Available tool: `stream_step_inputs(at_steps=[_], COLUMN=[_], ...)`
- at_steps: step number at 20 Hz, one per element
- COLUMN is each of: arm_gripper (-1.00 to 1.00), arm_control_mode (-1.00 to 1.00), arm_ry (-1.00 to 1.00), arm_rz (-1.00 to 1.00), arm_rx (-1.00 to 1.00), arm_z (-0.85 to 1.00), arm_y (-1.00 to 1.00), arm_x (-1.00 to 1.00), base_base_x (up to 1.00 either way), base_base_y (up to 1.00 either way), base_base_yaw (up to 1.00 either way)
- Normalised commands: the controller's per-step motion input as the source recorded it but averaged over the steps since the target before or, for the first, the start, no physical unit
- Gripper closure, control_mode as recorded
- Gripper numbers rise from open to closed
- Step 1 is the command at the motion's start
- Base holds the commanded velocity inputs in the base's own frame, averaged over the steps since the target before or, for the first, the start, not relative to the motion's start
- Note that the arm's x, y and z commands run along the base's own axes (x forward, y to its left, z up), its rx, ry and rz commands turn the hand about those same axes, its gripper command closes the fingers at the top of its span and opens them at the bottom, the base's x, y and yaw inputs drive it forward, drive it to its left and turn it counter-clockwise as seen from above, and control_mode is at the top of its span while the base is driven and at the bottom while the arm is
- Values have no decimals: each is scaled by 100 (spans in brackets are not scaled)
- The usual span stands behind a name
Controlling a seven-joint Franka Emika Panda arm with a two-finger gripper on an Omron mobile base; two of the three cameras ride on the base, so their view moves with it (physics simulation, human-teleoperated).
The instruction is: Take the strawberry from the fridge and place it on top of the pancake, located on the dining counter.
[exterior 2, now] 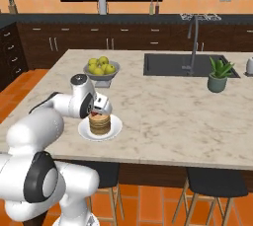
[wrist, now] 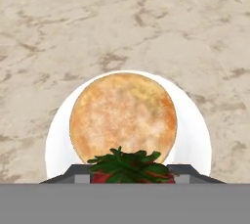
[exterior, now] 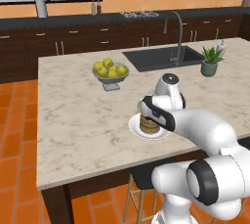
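Strawberry (wrist: 129,167) sits between the claw's two fingers, green leaf cap up, red flesh just showing at bottom of hand view; claw (exterior 2: 97,112) is closed on it. From right base view a speck of red shows at the claw tip, just above the pancake (exterior 2: 100,123), though too small to say if berry touches the stack. Hand view looks straight down on pancake (wrist: 123,116), round & golden-brown, w/ the berry over its near edge, not its centre. Pancake stack sits on small white plate (exterior 2: 114,130), near front edge of the worktop (exterior 2: 163,106), pale speckled stone. Claw (exterior: 145,112) hangs directly over the stack in left base view, arm bent in from the front. Behind plate: bowl of yellow-green fruit (exterior: 110,70). Further off, dark inset sink (exterior: 158,57) w/ tall tap (exterior: 178,34), and potted plant (exterior: 210,61) by its right side.
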Motion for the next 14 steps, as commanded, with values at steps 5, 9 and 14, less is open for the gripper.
stream_step_inputs(at_steps=[5, 9, 14], arm_gripper=[100, 100, 100], arm_control_mode=[-100, -100, -100], arm_ry=[0, 5, 13], arm_rz=[0, 0, 0], arm_rx=[0, 0, 0], arm_z=[0, -14, -41], arm_y=[-1, 0, 0], arm_x=[28, 14, 0], base_base_x=[0, 0, 0], base_base_y=[0, 0, 0], base_base_yaw=[0, 0, 0])
